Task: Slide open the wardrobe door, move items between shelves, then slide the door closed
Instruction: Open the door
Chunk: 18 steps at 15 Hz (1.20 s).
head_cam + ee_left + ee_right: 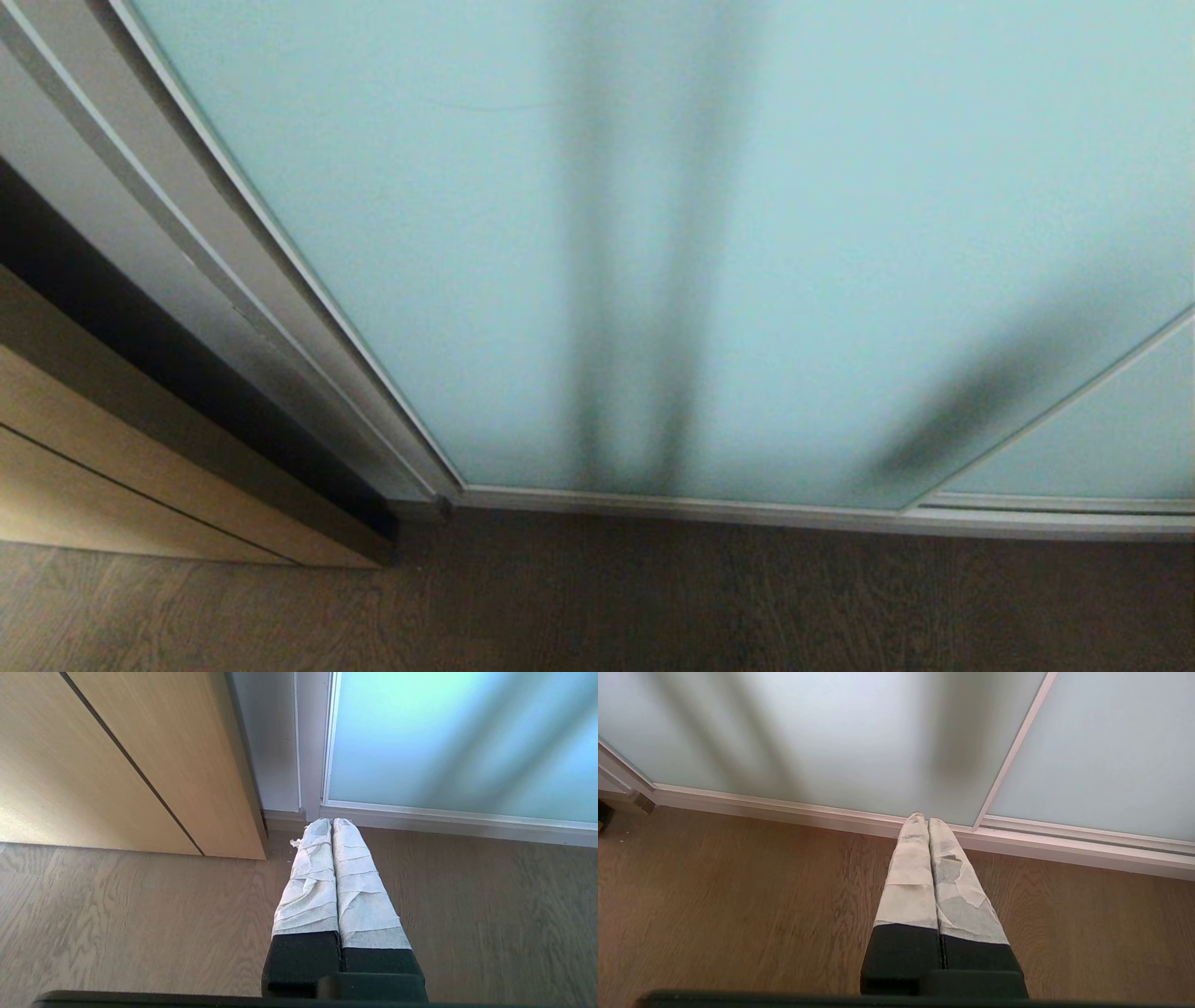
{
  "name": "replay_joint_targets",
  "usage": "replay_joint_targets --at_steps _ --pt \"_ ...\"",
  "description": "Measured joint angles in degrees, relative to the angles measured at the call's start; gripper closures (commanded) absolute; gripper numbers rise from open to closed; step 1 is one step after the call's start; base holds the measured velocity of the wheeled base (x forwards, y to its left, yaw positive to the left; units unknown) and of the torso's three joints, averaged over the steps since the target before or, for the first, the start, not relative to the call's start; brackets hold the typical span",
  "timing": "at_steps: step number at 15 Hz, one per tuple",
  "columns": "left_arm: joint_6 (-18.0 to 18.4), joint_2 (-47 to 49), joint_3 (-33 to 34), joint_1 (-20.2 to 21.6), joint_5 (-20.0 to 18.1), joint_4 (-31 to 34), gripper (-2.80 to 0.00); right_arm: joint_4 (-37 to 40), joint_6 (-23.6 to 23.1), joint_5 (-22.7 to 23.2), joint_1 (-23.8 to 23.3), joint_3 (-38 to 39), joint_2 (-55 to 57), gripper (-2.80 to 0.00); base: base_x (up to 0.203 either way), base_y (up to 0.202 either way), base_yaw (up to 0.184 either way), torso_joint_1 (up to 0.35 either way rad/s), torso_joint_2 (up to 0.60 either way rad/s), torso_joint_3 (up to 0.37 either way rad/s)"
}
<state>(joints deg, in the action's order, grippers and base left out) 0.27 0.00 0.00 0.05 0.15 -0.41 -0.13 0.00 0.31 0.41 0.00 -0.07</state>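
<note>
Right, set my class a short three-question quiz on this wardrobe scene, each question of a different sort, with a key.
1. True or false: the door is slid open, showing shelves.
2. Multiple choice: the left gripper is A) shut and empty, B) open wide, C) shut on a bag.
3. Fill in: the right gripper hangs over the wooden ____, pointing at the door's bottom rail.

Key: 1 false, the frosted panel fills its frame down to the rail. 2 A, its taped fingers lie together with nothing between. 3 floor.
</note>
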Motion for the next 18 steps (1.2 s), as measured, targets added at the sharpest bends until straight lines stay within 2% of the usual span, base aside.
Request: replay_joint_targets --at_steps 8,12,16,18 --pt "-0.13 0.00 0.00 0.00 0.01 0.01 0.00 -0.05 0.00 0.02 0.00 0.00 0.00 0.00 0.000 0.000 0.000 0.000 0.00 0.000" --pt "1.07 0.02 -1.52 0.00 0.37 0.17 0.00 -0.02 0.00 -0.01 0.00 0.00 0.00 0.00 0.000 0.000 0.000 0.000 0.00 0.000" --pt "3.00 0.82 -13.41 0.02 -0.39 0.94 0.00 -0.04 0.00 0.03 0.00 0.00 0.00 0.00 0.000 0.000 0.000 0.000 0.00 0.000" --pt "3.12 3.85 -22.13 0.00 -0.53 0.66 0.00 -0.02 0.00 0.02 0.00 0.00 0.00 0.00 0.000 0.000 0.000 0.000 0.00 0.000"
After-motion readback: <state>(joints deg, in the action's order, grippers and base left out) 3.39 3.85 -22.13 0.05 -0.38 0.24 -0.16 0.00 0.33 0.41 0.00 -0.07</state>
